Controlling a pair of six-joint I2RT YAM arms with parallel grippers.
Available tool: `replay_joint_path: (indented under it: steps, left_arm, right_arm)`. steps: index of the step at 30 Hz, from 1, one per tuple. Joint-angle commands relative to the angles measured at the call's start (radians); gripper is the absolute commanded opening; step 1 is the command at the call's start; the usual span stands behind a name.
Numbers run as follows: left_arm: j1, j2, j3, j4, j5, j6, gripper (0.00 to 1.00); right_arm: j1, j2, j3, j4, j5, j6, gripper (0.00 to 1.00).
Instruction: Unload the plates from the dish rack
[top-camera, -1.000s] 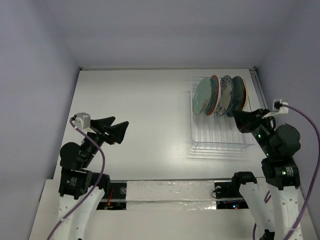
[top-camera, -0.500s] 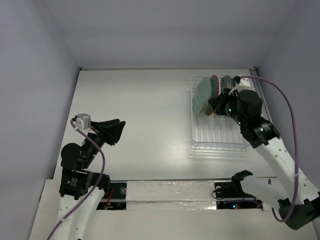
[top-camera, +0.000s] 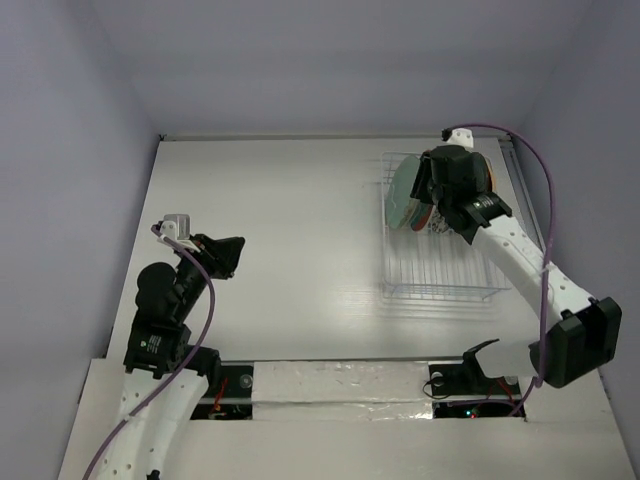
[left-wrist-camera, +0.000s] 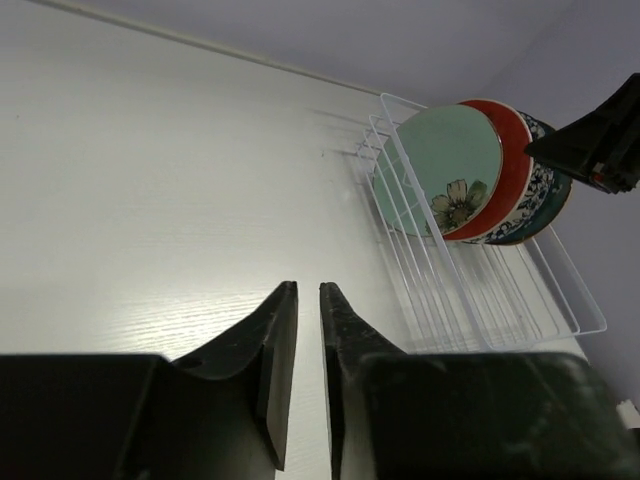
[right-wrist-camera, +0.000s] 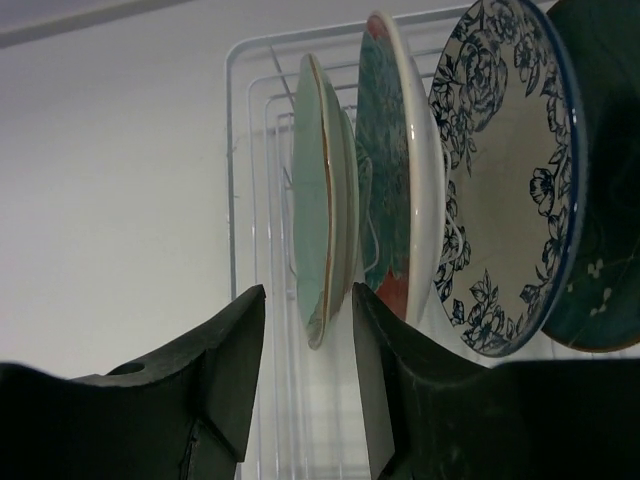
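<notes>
We are looking down on the white table (top-camera: 290, 200) as the right arm is reaching across the dish rack (top-camera: 440, 278), its right gripper (top-camera: 422, 188) hanging at the mint green plate (top-camera: 402, 195), which is standing at the rack's far end. The left gripper (top-camera: 233, 252) is hovering over the table's left side, well apart.

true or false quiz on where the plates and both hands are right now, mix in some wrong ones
1. The mint green plate stands on edge in the dish rack. True.
2. The right hand is clamped on that plate. False: its fingers are apart, one on each side of the plate's edge.
3. The left hand holds a plate. False: it holds nothing and is over the table, well left of the rack.
4. The red plate is right next to the mint green one. True.
5. The plates fill the rack's near end. False: they sit at its far end.
</notes>
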Motion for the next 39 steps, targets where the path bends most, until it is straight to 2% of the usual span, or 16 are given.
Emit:
replay_joint_path:
  steps: [1, 2, 4, 10, 15, 19, 20, 24, 34, 39]
  left_arm:
    - [-0.005, 0.006, 0.026, 0.024, -0.02, -0.013, 0.13]
    - [-0.005, 0.004, 0.024, 0.027, -0.015, -0.016, 0.23]
    - [-0.005, 0.001, 0.021, 0.035, 0.004, -0.014, 0.3]
    - [-0.005, 0.004, 0.018, 0.032, 0.001, -0.011, 0.3]
    - [-0.005, 0.003, 0.02, 0.032, 0.005, -0.01, 0.3]
    - [-0.005, 0.001, 0.021, 0.032, 0.008, -0.01, 0.3]
    - [-0.005, 0.0, 0.021, 0.032, 0.009, -0.011, 0.3]
    - [-0.005, 0.001, 0.021, 0.035, 0.009, -0.011, 0.3]
    - [-0.005, 0.004, 0.02, 0.037, 0.017, -0.014, 0.32]
    - [-0.005, 0.0, 0.018, 0.037, 0.021, -0.014, 0.34]
  right_arm:
    - [0.001, 0.05, 0.076, 0.04, 0.043, -0.015, 0.46]
    - [0.001, 0.065, 0.086, 0.035, 0.049, -0.017, 0.46]
    - [0.001, 0.097, 0.109, 0.037, 0.054, -0.021, 0.47]
    - [0.001, 0.226, 0.162, 0.014, 0.141, -0.023, 0.46]
    - [0.001, 0.311, 0.196, -0.015, 0.178, -0.015, 0.39]
    - [0.001, 0.329, 0.208, -0.015, 0.205, -0.023, 0.22]
    - [0.001, 0.325, 0.21, -0.015, 0.21, -0.029, 0.14]
    - [0.021, 0.274, 0.224, -0.011, 0.23, -0.069, 0.0]
    - [0.081, 0.136, 0.405, -0.092, 0.33, -0.188, 0.0]
    - [0.124, 0.084, 0.439, -0.104, 0.318, -0.193, 0.0]
